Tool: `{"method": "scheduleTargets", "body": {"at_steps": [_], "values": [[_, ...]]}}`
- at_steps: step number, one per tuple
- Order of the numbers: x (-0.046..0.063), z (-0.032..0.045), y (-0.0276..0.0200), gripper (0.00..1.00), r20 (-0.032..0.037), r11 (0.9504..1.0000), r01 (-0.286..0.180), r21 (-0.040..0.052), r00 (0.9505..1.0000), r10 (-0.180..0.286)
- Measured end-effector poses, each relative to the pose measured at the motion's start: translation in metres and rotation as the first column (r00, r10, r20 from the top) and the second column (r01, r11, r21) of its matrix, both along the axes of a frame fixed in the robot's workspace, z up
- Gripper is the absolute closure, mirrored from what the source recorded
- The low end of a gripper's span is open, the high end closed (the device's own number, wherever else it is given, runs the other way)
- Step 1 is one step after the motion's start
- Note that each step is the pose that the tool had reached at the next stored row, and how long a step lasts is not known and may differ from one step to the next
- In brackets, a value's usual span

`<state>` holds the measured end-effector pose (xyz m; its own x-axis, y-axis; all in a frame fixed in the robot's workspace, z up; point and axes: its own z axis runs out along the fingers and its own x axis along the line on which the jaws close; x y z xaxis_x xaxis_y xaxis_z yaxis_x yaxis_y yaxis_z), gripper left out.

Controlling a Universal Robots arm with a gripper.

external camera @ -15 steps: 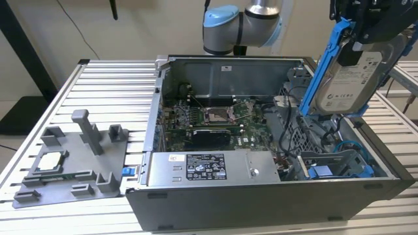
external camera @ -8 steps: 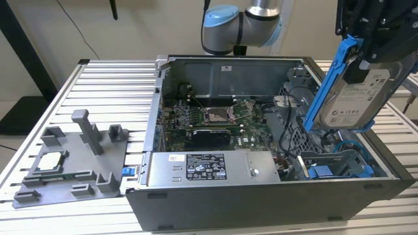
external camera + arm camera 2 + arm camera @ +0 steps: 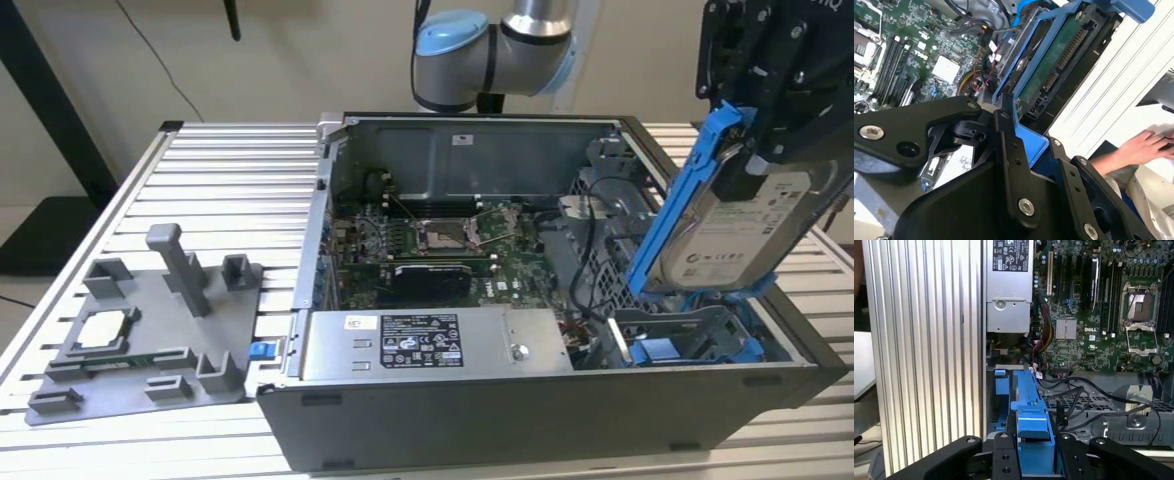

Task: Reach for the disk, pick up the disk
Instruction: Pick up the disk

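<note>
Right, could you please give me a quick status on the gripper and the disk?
Gripper shut on the disk. Disk tilted up, lower end still at the blue bay in the computer case. Cables nearby.

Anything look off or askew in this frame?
The disk is not lying flat: it stands steeply tilted above the open computer case, its lower end over the blue bay, with the claw shut on its upper end. A person's hand is close beside the table.
</note>
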<state>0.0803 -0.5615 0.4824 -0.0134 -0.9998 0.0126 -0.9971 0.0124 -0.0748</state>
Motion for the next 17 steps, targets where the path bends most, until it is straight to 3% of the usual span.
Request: {"method": "scheduleTargets", "body": {"at_steps": [2, 3, 4, 13, 17], "values": [[0.000, -0.0028, -0.0041, 1.00, 0.0005, 1.0000, 0.007, 0.0001, 1.0000, -0.007], [0.000, -0.0077, -0.0089, 1.00, 0.0013, 0.9998, 0.018, 0.0002, 0.9998, -0.018], [0.000, -0.0103, -0.0107, 1.00, 0.0015, 0.9997, 0.024, 0.0000, 0.9997, -0.024], [0.008, -0.0253, -0.0136, 1.00, 0.0016, 0.9993, 0.037, 0.0001, 0.9993, -0.037], [0.010, -0.0255, -0.0136, 1.00, 0.0016, 0.9993, 0.038, -0.0002, 0.9993, -0.038]]}}
